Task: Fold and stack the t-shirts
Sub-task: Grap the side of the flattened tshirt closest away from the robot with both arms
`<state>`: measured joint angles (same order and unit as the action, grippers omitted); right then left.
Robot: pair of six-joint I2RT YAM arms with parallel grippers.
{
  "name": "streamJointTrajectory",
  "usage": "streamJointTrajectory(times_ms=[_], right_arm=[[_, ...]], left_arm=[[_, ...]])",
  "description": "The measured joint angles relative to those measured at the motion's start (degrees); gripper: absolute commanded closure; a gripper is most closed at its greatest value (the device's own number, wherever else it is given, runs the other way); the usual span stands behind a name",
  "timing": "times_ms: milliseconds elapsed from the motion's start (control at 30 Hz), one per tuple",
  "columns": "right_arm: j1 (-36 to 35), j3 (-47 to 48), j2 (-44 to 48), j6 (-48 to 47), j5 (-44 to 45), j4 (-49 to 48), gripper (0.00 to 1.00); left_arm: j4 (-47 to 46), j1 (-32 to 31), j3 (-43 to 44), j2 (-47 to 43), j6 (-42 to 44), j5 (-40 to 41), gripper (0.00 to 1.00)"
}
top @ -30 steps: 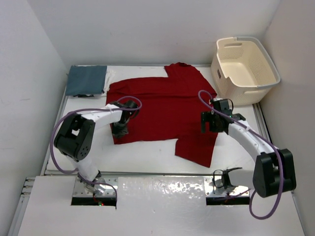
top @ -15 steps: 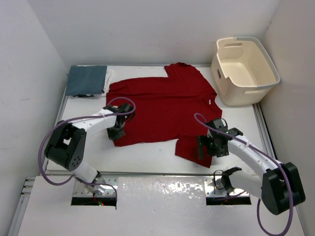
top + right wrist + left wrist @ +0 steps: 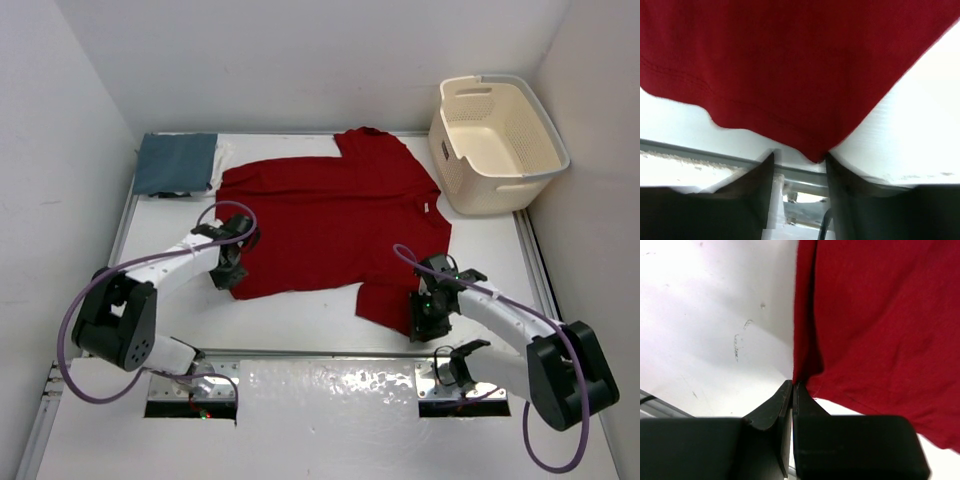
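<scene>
Folding looks just begun: red shirt (image 3: 330,220) lies flat mid table (image 3: 300,312); left gripper (image 3: 228,272) pinches its near left corner, right gripper (image 3: 425,322) stands spread around the near right tip. Next it likely must squeeze shut, then both lift.

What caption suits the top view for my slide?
Red t-shirt spread flat; left pincer shut on its hem corner, right pincer open around its near sleeve; blue-grey t-shirt folded far left.

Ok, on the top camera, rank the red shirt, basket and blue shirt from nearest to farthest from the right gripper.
From the right gripper:
1. red shirt: its near sleeve corner sits right at the fingertips.
2. basket: far right corner of the table.
3. blue shirt: folded in the far left corner.
</scene>
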<state>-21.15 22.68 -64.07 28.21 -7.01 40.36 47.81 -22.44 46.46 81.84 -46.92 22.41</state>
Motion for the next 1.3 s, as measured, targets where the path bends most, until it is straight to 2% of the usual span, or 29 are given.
streamJointTrajectory(times_ms=[33, 67, 100, 233, 400, 667, 967, 1300], right_arm=[[0.0, -0.09, -0.2, 0.15, -0.15, -0.2, 0.8], [0.0, -0.37, -0.35, 0.48, -0.63, -0.66, 0.96], [0.0, -0.7, -0.39, 0.87, -0.87, -1.03, 1.0], [0.0, -1.44, 1.49, 1.84, -2.03, -1.27, 1.0], [-0.22, -0.61, 8.55, 1.75, -5.18, 1.7, 1.0], [-3.93, 2.19, 17.79, 1.88, -9.51, 10.1, 1.0], [-6.49, 3.1, 24.83, 1.53, -13.2, 21.35, 1.0], [-6.49, 4.85, 25.33, 0.13, -13.94, 22.99, 1.0]], left_arm=[[-0.07, 0.42, -0.15, -0.72, -0.68, -0.04, 1.0], [-0.22, 0.79, -0.39, -1.42, -1.33, -0.09, 1.0], [-0.24, 1.16, -0.63, -2.08, -1.88, -0.13, 1.0], [-0.48, 2.32, -1.4, -3.08, -3.41, -0.2, 1.0], [-0.83, 4.11, -2.29, -3.78, -4.81, -0.2, 1.0], [-0.87, 6.82, -3.93, -9.92, -5.27, -0.66, 1.0], [1.81, 7.06, -5.66, -11.19, -5.62, -2.29, 1.0], [9.88, 7.06, -6.03, -21.14, -9.57, -1.53, 1.0]])
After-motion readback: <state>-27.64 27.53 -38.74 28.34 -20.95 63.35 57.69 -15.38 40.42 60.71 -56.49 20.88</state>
